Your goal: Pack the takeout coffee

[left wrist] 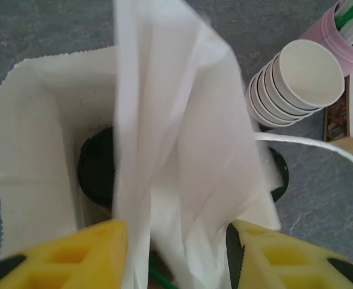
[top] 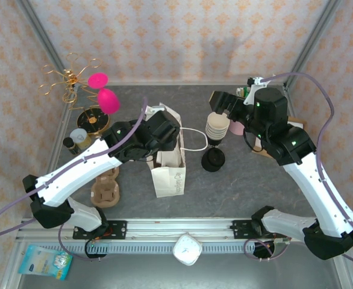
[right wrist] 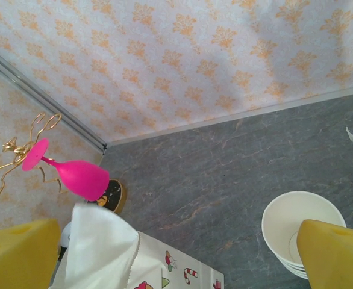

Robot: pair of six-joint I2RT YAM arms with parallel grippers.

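The white paper bag (top: 169, 171) stands upright and open at the centre of the grey surface (top: 267, 180). The takeout coffee (left wrist: 96, 170) sits inside the bag at the bottom; in the left wrist view, its round black lid shows beside the bag's left wall. The left tool (left wrist: 176, 244) is positioned over the bag mouth with its yellow fingers (left wrist: 68, 253) partly spread. A white paper napkin rises between them, and nothing is clamped. The right tool (top: 220, 100) hangs above the far right part of the surface with its jaws wide and nothing between them. The stack of lidless cups (top: 217, 127) stands just right of the bag, with the pile of black lids (top: 213, 160) on the near side of the stack. A pink container (left wrist: 344, 33) stands beyond the stack.
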